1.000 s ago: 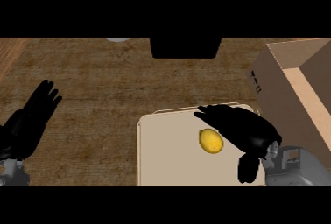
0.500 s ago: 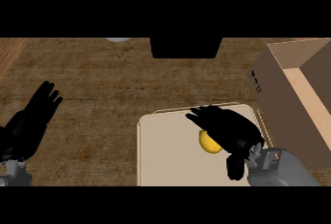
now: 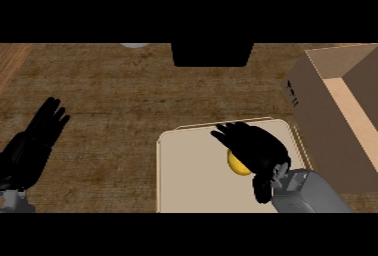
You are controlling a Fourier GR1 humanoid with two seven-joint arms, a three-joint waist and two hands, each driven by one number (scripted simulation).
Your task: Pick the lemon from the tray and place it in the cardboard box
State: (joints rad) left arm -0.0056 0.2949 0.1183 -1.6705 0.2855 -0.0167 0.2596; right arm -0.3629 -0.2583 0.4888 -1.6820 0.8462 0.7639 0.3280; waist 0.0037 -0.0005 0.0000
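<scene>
We view from above a brown, coarse-grained desk [image 3: 111,100]; a lighter wooden strip [image 3: 10,65] borders its left, a black block [image 3: 212,54] its far edge.

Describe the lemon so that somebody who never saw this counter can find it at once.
On the brown counter, left of the cardboard box, lies a beige tray. The lemon sits on its right half, partly under the black right hand. It is the only yellow thing there.

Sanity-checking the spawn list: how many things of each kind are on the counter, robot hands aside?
lemon: 1
tray: 1
cardboard box: 1
black block at the far edge: 1
pale round thing, cut off at the far edge: 1
Total: 5
</scene>
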